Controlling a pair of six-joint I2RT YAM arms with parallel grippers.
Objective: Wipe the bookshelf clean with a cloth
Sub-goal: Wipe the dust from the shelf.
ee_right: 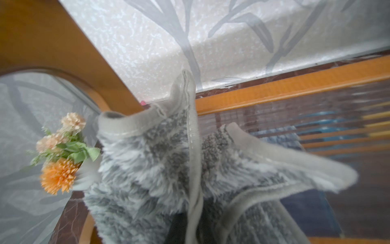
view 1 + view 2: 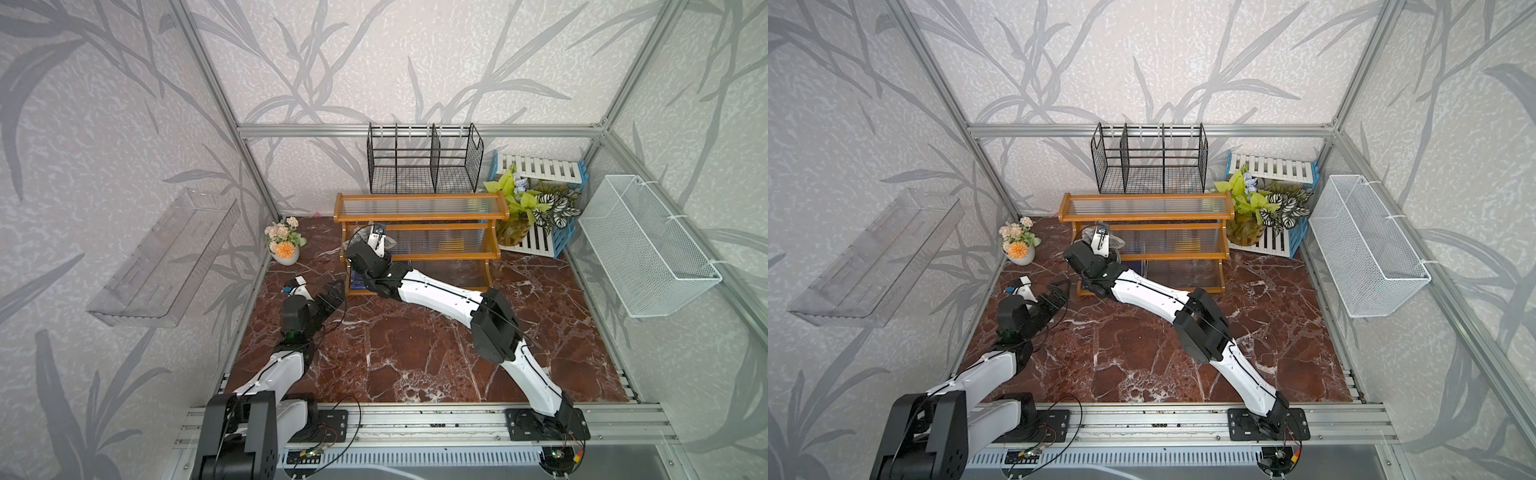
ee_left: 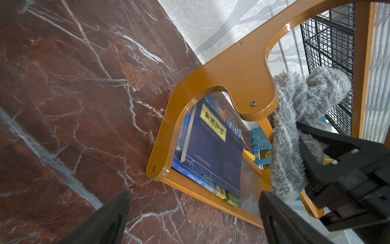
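The bookshelf (image 2: 419, 217) (image 2: 1146, 216) stands at the back of the marble table, a stepped orange-brown frame with ribbed clear panels. My right gripper (image 3: 301, 135) (image 1: 190, 230) is shut on the fluffy grey and white cloth (image 3: 293, 131) (image 1: 160, 160). It holds the cloth at the left end of the middle tier, against the side panel (image 3: 238, 84). In both top views the arm hides part of the cloth. My left gripper (image 2: 337, 293) (image 2: 1059, 293) (image 3: 190, 215) hangs open and empty over the table, just off the shelf's lower left corner.
Blue books (image 3: 213, 152) lie stacked on the bottom tier. A flower pot (image 2: 284, 245) stands left of the shelf. A black wire rack (image 2: 424, 160) is behind it, and a plant among slatted crates (image 2: 536, 203) to its right. A white mesh basket (image 2: 648, 249) hangs on the right wall.
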